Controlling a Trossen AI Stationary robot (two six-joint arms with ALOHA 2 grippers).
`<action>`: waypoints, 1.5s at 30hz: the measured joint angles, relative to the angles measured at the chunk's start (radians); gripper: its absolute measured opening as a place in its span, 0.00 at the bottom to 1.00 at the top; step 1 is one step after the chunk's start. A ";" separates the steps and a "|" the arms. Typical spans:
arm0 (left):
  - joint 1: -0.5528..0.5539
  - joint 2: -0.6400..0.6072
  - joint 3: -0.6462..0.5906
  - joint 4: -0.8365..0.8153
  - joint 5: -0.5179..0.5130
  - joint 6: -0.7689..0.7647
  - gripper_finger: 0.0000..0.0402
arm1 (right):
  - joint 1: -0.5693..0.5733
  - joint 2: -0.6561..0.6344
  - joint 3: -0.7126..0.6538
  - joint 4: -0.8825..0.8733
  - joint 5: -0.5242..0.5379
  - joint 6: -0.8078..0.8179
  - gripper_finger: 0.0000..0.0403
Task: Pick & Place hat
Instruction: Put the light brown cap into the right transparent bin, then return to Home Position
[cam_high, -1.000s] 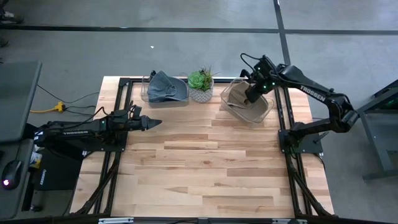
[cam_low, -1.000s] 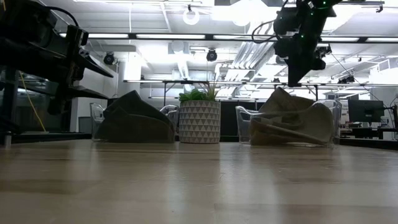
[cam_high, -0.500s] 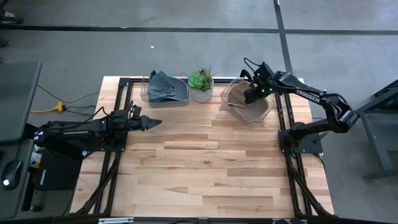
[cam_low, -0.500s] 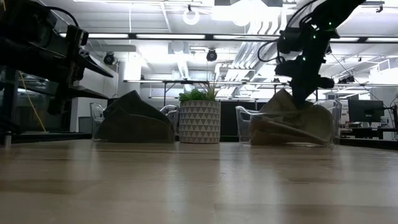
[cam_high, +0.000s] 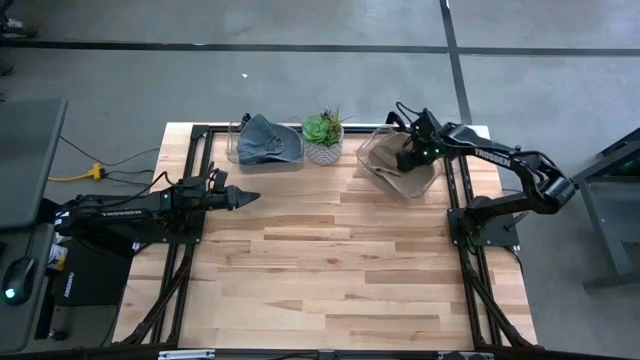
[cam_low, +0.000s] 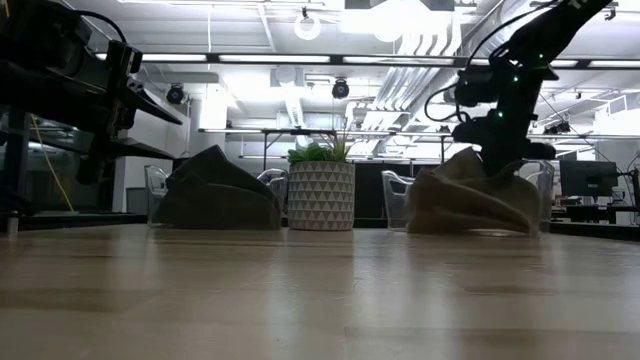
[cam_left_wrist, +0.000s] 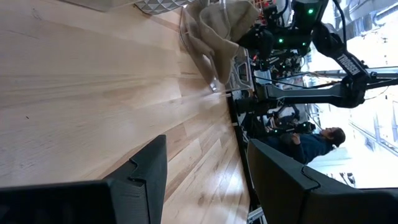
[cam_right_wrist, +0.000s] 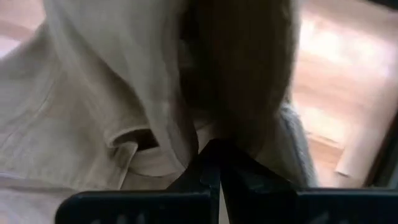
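Note:
A tan hat (cam_high: 392, 160) lies crumpled in a clear bin (cam_high: 432, 178) at the table's far right; it also shows in the low view (cam_low: 470, 195) and fills the right wrist view (cam_right_wrist: 112, 93). My right gripper (cam_high: 408, 160) is down in that bin, shut on the hat's cloth. A grey hat (cam_high: 268, 140) sits in a second clear bin at the far left. My left gripper (cam_high: 245, 199) waits open, low over the table's left side, and touches nothing. My right gripper (cam_right_wrist: 216, 155) comes at the tan hat slanting down from above and from the right. Its shut fingertips meet a fold of the cloth (cam_right_wrist: 186, 140) near the hat's middle. How many layers lie between them is hidden. The hat rests in the bin.
A potted green plant (cam_high: 323, 135) in a patterned white pot (cam_low: 320, 195) stands between the two bins. Black frame rails run along the table's left and right sides. Bare wood (cam_high: 330, 270) stretches across the middle and near side. A person shows beyond the table in the left wrist view.
My right gripper has come down from above the bin into it and onto the tan hat. The hat's raised top has been pushed lower and toward the right side of the bin.

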 joint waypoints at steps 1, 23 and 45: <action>0.000 0.000 0.000 0.000 0.000 0.000 0.46 | 0.000 0.000 -0.006 0.002 -0.013 0.001 0.00; 0.000 0.000 0.000 0.000 0.000 0.000 0.46 | 0.026 -0.042 0.246 -0.267 -0.073 -0.139 0.00; 0.000 0.000 0.000 0.000 0.000 0.000 0.46 | 0.622 -0.654 0.043 0.197 0.084 0.092 0.00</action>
